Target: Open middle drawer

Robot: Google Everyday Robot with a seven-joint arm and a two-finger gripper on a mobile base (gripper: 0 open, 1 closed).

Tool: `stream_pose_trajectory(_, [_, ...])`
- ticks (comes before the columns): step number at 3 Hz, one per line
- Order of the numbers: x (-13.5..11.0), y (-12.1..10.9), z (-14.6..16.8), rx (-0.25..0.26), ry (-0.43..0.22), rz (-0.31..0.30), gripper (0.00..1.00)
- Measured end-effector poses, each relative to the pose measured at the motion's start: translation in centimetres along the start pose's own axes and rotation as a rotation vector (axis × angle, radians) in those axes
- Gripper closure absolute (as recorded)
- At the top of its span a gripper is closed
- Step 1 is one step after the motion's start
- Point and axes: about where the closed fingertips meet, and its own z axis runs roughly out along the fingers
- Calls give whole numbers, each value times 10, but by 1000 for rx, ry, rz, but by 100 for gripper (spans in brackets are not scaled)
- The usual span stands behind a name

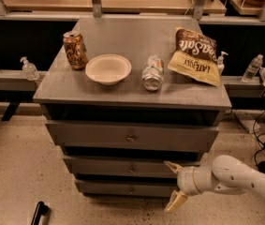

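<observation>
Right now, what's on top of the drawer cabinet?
A can, a bowl, a bottle lying down and a chip bag. Whatever lies under the bag is covered. The open gripper is by the middle drawer's right end.

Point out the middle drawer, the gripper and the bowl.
middle drawer (122,166): camera view, front panel beside knob.
gripper (166,186): camera view, midway between its spread fingertips, before the drawers.
bowl (108,68): camera view, inner floor.

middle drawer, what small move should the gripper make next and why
Probably slide the gripper left and slightly up to the knob of the middle drawer: it is open, right of the knob, not touching it, and the drawer looks shut.
</observation>
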Motion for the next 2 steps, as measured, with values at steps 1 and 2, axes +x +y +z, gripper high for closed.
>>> stream_pose_trajectory(1, [6,-1,8,0,-17,-16,0])
stream_pose_trajectory(2, [8,-7,16,47,-84,-49,0])
